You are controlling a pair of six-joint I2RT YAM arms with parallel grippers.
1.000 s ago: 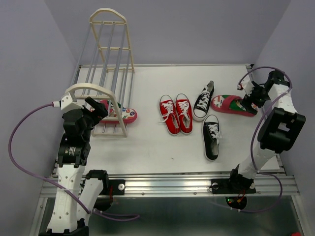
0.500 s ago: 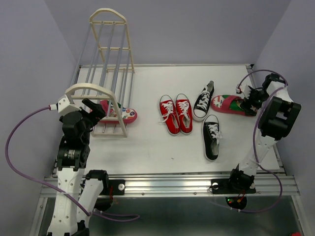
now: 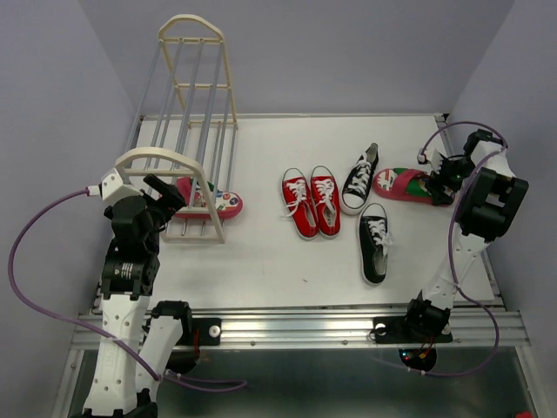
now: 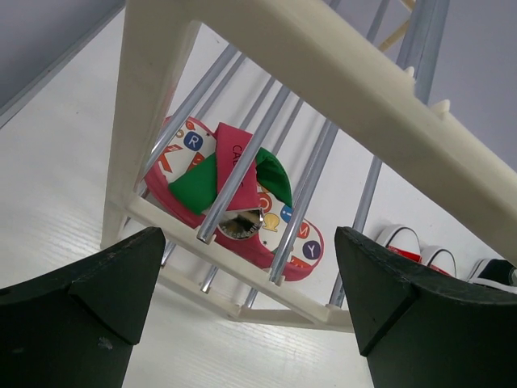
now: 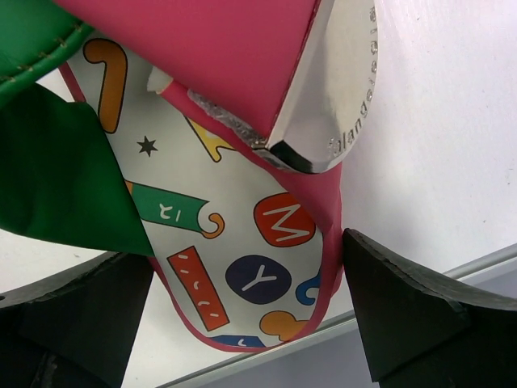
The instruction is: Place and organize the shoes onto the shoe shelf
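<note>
The cream shoe shelf [image 3: 198, 131] stands at the table's left. One patterned flip-flop [image 3: 218, 200] lies among its lowest rails, seen through them in the left wrist view [image 4: 284, 217]. My left gripper [image 3: 171, 193] hangs open just outside the near end frame [image 4: 323, 65], holding nothing. The red sneakers [image 3: 312, 202] lie side by side mid-table. The black sneakers lie to their right, one farther back, the other [image 3: 374, 242] nearer. The second flip-flop [image 3: 405, 185] lies at the far right. My right gripper [image 3: 438, 181] is open, its fingers either side of that flip-flop's end [image 5: 258, 275].
The table's metal right edge [image 5: 388, 323] runs close behind the right flip-flop, with the wall just beyond. Purple cables loop off both arms. A metal rail [image 3: 296, 326] crosses the near edge by the arm bases.
The right arm has folded in, bringing its wrist closer over the right flip-flop. The left arm has drawn back slightly from the shelf's end frame. Both grippers stayed open.
</note>
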